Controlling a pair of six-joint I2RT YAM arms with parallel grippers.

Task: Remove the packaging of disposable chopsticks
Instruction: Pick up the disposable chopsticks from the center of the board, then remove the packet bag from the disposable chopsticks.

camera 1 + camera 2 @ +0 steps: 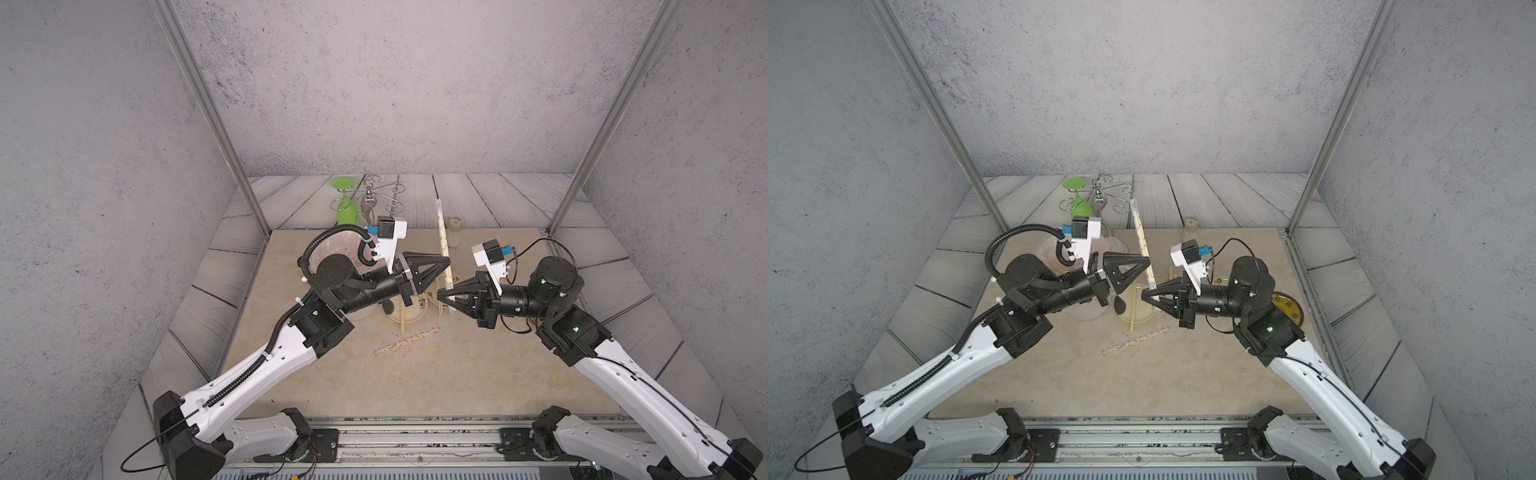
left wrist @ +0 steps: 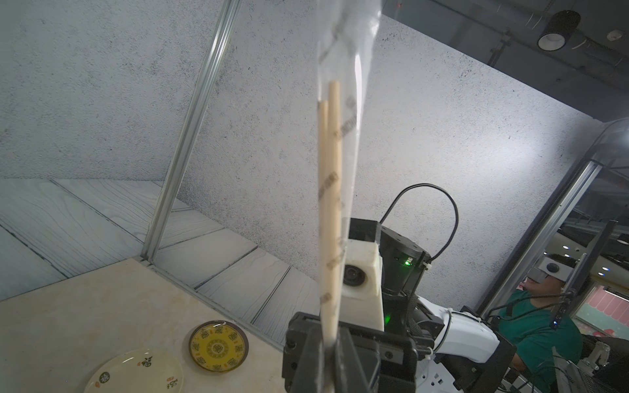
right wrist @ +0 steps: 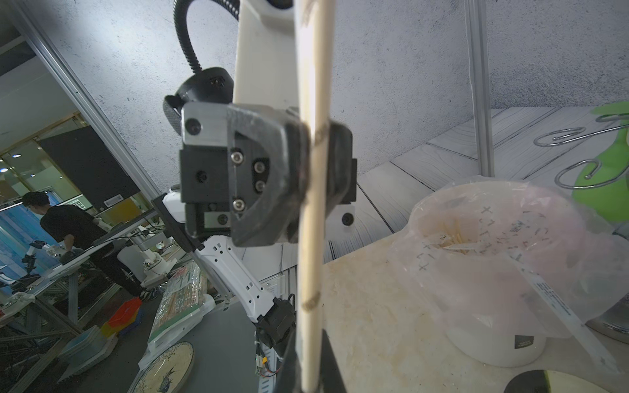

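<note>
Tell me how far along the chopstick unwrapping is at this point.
Done: a bare pair lies across the cream plate, and a sleeve that looks empty hangs from the lined bin. In hand: the left gripper and right gripper are both shut on a sleeved pair held upright, sticks inside. Left: stripping it, then apparently another sleeved pair on the table.

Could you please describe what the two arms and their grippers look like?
Both are white-shelled with black joints. The left arm carries a black corrugated conduit; the right arm a thin black cable. The left gripper and right gripper have black triangular open-frame fingers and white camera mounts.
</note>
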